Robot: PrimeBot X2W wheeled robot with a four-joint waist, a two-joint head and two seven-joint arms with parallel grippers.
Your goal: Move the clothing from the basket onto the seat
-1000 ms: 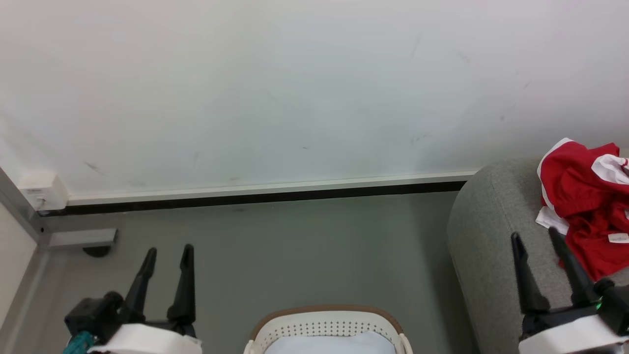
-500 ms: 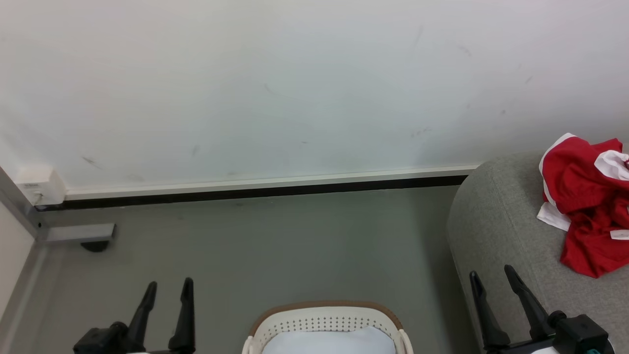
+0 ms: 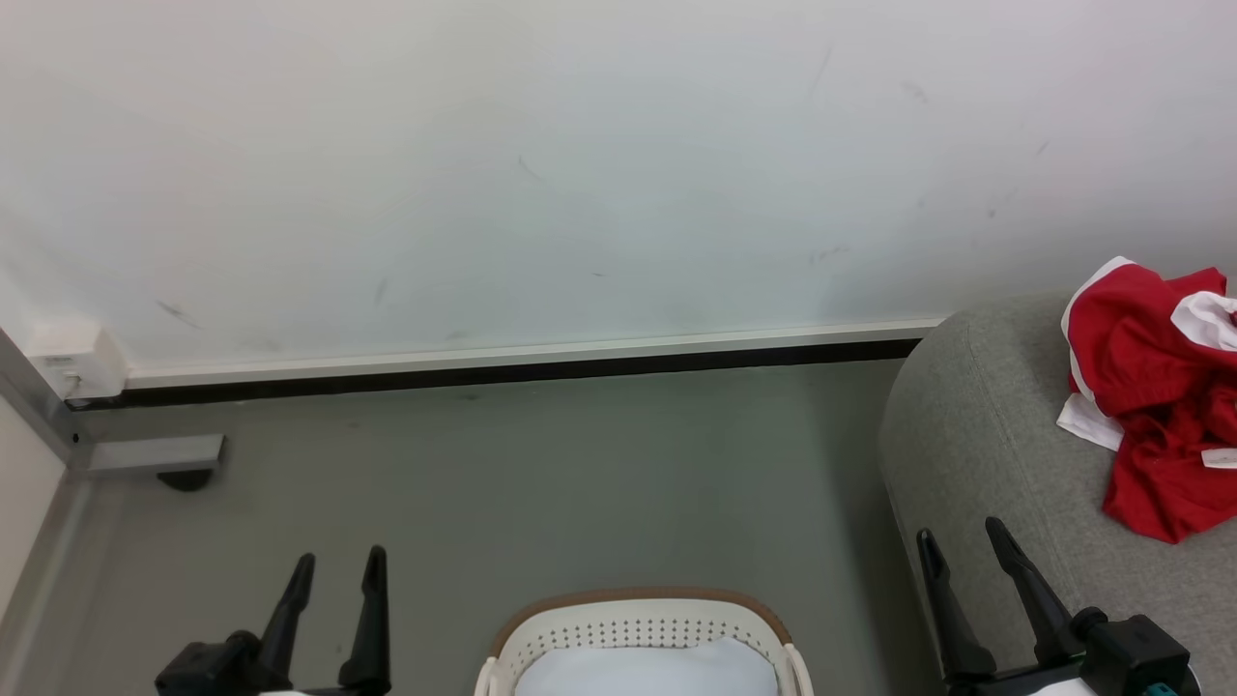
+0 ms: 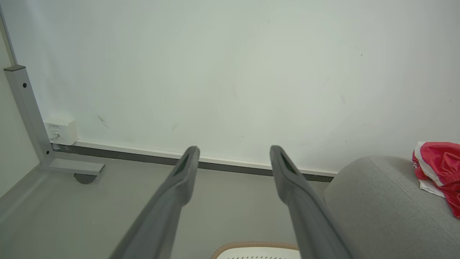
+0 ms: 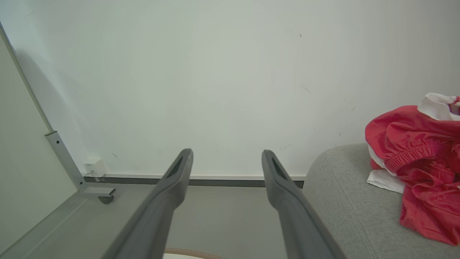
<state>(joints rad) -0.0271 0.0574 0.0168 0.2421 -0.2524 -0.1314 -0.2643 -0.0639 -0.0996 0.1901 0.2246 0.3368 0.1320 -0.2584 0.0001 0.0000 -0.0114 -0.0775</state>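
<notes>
The red clothing [image 3: 1150, 406] with white trim lies crumpled on the light grey seat [image 3: 976, 435] at the right; it also shows as clothing [image 4: 440, 171] and clothing [image 5: 417, 162] in the wrist views. The cream basket [image 3: 638, 623] with a tan rim stands on the floor at the bottom centre, holding a pale white-blue cloth [image 3: 643, 672]. My left gripper [image 3: 333, 565] hangs open left of the basket, nothing between its fingers. My right gripper [image 3: 959, 536] is open too, over the seat's near edge, apart from the clothing.
A white wall [image 3: 580, 164] with a pale and dark baseboard closes the back. A grey metal frame foot [image 3: 155, 452] with a caster and a small white box [image 3: 77, 360] sit at the far left. Grey floor [image 3: 541, 483] lies between basket and wall.
My right gripper has drawn back from the clothing toward the lower edge, empty. The left gripper has sunk lower in the head view. The view itself shifted slightly.
</notes>
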